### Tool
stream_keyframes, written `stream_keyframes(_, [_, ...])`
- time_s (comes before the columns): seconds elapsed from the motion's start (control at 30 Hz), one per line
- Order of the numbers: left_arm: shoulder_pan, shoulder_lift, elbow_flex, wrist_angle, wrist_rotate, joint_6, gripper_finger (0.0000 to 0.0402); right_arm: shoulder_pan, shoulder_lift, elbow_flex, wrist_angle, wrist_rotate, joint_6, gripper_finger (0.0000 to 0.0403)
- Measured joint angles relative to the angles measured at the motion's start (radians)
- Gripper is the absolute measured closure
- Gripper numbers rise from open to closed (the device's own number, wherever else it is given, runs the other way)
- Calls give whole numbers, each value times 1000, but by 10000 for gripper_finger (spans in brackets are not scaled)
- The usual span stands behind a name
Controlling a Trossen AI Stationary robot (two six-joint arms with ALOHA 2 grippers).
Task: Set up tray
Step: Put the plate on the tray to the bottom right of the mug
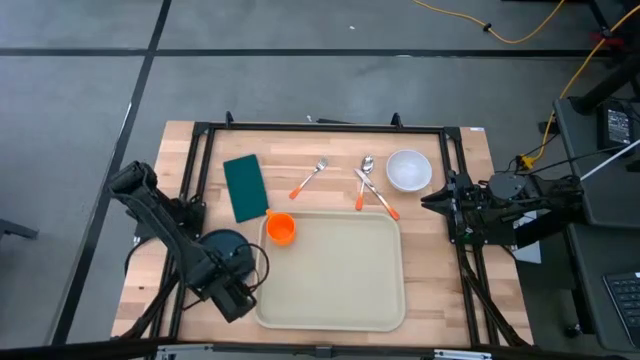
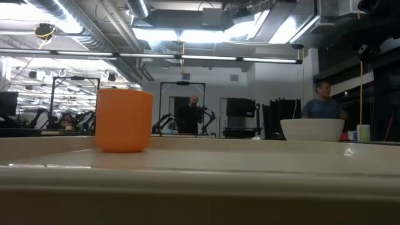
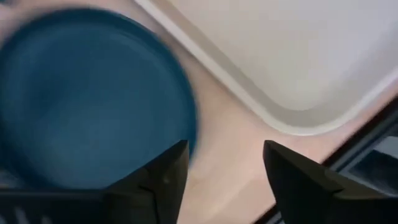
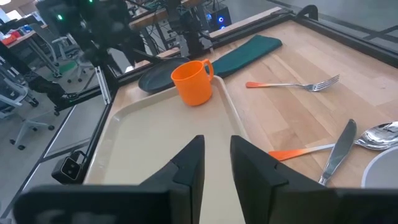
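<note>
The tray [image 1: 335, 270] looks like smooth matt cream plastic. The desk [image 1: 440, 260] is pale wood with visible grain. The fork [image 4: 292, 84] has a shiny metal head and an orange plastic handle.

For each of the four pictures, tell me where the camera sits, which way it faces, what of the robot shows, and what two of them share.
High view: above the table, looking straight down on the tray; both arms show, left gripper and right gripper.
Low view: at table height, looking level across the orange cup and white bowl into the room; part of the right arm shows.
Left wrist view: over the blue plate and a tray corner, past its own open fingers.
Right wrist view: looking across the tray at the cup, fork and napkin.
Shared: high and right wrist views both show cup, fork, napkin.
</note>
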Motion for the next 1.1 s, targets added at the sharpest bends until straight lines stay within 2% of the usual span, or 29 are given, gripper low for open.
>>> stream_keyframes(0.13, [0,0,-111,129,11,-57,168,0,0,0,0,0,0,320])
stream_keyframes(0.23, [0,-1,-170,146,11,-107,159,0,0,0,0,-1,4,320])
stream_keyframes(0.37, [0,-2,-234,156,12,-141,158,0,0,0,0,-2,18,320])
stream_keyframes(0.53, [0,-2,-300,315,30,-141,159,0,0,0,0,-19,29,320])
stream_keyframes(0.73, [0,-2,-366,320,34,-165,161,0,0,0,-5,-20,29,320])
stream_keyframes(0.9, [1,-8,-419,372,69,-174,189,0,0,0,-6,-19,30,320])
stream_keyframes(1.1, [1,-6,-419,395,71,-165,251,0,0,0,-7,-18,29,320])
